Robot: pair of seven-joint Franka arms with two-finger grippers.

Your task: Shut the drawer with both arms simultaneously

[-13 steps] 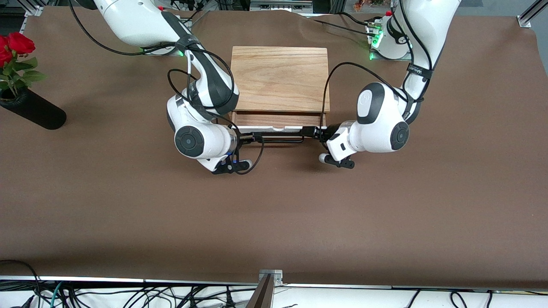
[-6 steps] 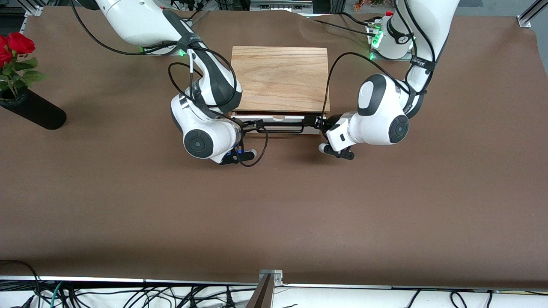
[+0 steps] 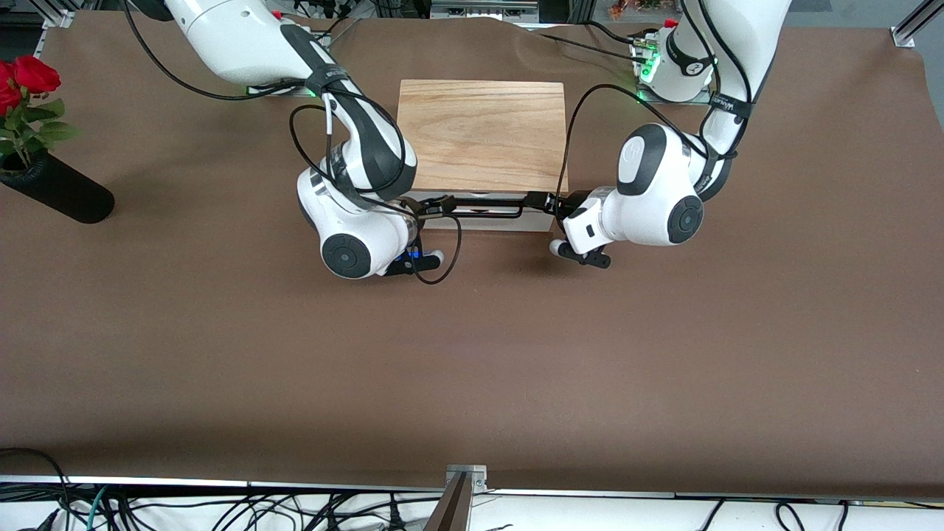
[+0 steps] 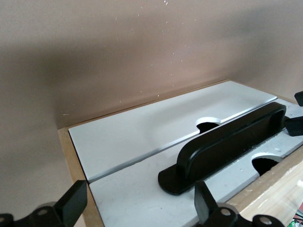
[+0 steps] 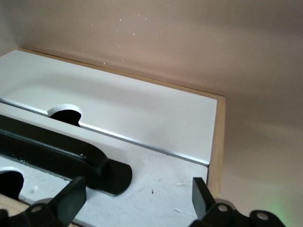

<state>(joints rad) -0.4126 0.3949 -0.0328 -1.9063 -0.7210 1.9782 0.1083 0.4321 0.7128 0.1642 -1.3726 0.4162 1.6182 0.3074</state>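
Observation:
The drawer (image 3: 479, 221) sits pushed into its wooden box (image 3: 483, 133); only its white front panel and black bar handle (image 3: 483, 211) show, no tray wood. My right gripper (image 3: 435, 208) is open at the handle's end toward the right arm, its fingers spread against the white panel (image 5: 161, 182) beside the handle's foot (image 5: 106, 177). My left gripper (image 3: 544, 203) is open at the handle's end toward the left arm, fingers spread against the panel (image 4: 132, 196) beside the handle (image 4: 227, 142). A second white panel (image 4: 142, 132) lies next to the drawer front.
A black vase (image 3: 59, 193) with red roses (image 3: 26, 77) lies at the right arm's end of the table. Brown table surface (image 3: 472, 354) stretches from the box toward the front camera. Cables hang along the table's front edge.
Both grippers moved toward the box with the drawer front. The strip of light-wood tray that showed before has slid under the box's top.

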